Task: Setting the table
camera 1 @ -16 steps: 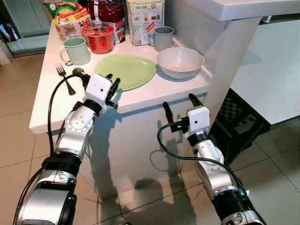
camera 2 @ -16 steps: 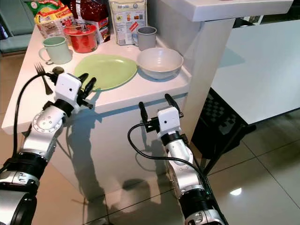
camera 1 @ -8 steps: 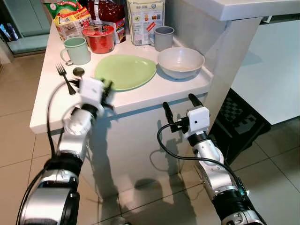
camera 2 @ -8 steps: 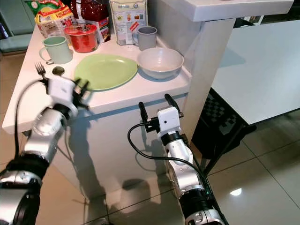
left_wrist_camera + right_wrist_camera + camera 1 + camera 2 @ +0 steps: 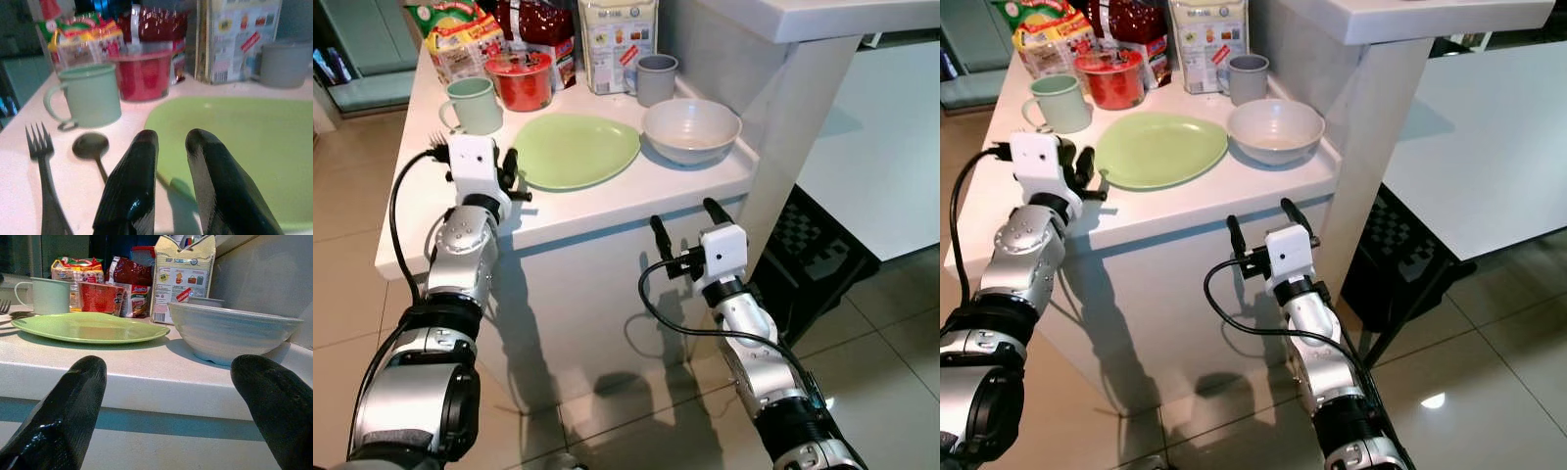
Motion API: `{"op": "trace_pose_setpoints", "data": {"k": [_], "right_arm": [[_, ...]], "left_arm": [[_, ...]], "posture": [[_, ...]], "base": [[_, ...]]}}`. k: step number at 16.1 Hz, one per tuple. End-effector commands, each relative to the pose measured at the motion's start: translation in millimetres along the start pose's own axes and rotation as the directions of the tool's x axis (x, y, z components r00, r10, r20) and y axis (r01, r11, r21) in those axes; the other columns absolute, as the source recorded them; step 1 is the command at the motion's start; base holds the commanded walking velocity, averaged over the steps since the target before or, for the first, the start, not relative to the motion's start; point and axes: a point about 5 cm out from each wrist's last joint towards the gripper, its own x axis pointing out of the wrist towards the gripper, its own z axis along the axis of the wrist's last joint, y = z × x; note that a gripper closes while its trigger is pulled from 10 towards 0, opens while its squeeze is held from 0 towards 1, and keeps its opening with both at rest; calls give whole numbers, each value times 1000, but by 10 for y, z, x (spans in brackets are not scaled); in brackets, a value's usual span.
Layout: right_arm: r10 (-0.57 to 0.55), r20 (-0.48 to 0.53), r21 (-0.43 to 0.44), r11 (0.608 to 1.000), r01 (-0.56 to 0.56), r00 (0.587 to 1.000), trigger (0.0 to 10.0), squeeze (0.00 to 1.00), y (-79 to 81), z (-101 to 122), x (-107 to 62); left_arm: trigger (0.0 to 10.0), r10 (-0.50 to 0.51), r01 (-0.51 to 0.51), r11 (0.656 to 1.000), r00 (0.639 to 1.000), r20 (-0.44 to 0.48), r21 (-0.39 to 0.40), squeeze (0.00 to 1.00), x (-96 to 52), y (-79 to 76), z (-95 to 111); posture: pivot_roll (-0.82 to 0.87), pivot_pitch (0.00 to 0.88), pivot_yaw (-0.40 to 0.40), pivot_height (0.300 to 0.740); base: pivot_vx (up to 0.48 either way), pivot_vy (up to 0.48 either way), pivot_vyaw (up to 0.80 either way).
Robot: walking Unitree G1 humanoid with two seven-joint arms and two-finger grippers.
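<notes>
cutlery looks like the tricky bit: the fork (image 5: 43,176) and spoon (image 5: 91,149) are thin, stiff and lie flat on the smooth white counter (image 5: 607,201), so i'd guess they slip unless pinched across the handle. both are dark, side by side just beside the green plate (image 5: 576,149), in front of the mint mug (image 5: 474,104). left gripper (image 5: 171,188) hovers over the plate's near edge, fingers nearly pressed together, nothing held. right gripper (image 5: 682,224) waits just in front of the counter edge, fingers spread wide, facing the white bowl (image 5: 230,335).
</notes>
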Motion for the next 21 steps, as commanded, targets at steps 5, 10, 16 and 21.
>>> {"op": "trace_pose_setpoints", "data": {"k": [5,10,16,21], "right_arm": [[7,-12,1,1000,-7,1000,10000,0,3,-12,23],[12,-23,5,1000,-12,1000,10000,0,24,-38,8],[18,-31,6,1000,-18,999,10000,0,33,-49,7],[25,-42,10,1000,-25,999,10000,0,53,-68,10]], "left_arm": [[10000,-35,35,999,999,-19,-5,0,36,-87,-9],[10000,-64,66,998,993,-104,16,0,78,-175,-57],[10000,-28,33,999,978,-206,19,0,112,-83,-103],[10000,-20,27,999,968,-250,24,0,107,-27,-134]], "posture": [[68,0,40,740],[73,0,41,740],[72,0,40,740],[84,0,35,740]], "base": [[0,0,0],[0,0,0],[0,0,0],[0,0,0]]}}
